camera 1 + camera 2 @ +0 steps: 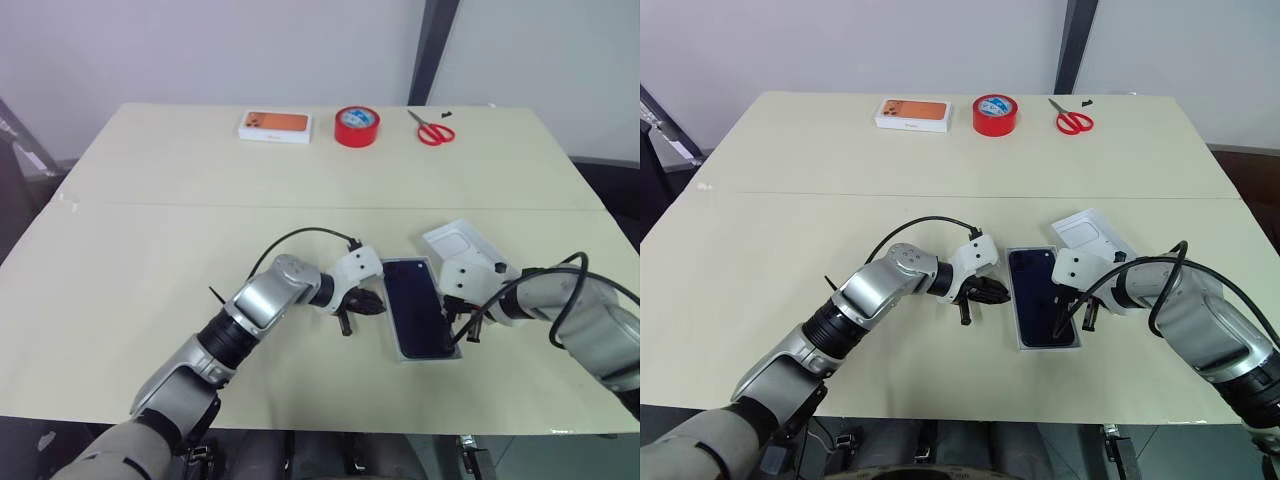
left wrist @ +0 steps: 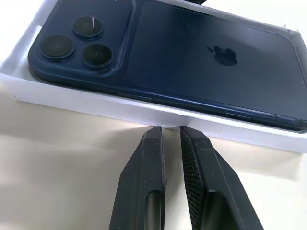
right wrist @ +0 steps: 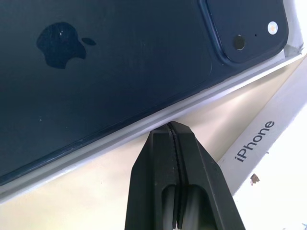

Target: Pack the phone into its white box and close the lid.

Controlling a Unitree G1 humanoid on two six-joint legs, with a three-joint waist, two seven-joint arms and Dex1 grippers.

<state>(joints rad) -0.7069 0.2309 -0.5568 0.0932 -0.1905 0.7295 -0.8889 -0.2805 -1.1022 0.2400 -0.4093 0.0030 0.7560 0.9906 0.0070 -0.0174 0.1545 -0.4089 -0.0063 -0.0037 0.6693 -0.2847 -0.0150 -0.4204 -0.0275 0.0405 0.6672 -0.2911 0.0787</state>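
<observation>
Phone (image 2: pixel 192 62) lies camera-side up in the white box (image 2: pixel 96 103), apple logo showing.
"iPhone" reads on the lid (image 3: pixel 268 143); left gripper (image 2: pixel 171 132) narrow and empty at the rim, right gripper (image 3: pixel 171 128) closed tight.

Head stereo pair overlooking table (image 1: pixel 150 200), wrist cameras close, all sharing phone (image 2: pixel 192 62)

Left arm reaches forward and inward, its left gripper (image 2: pixel 171 130) angled downward with the two black fingers (image 2: pixel 146 163) nearly together, a narrow gap between them. Right arm bends inward; right gripper (image 3: pixel 169 125) points down, fingers pressed shut.
</observation>
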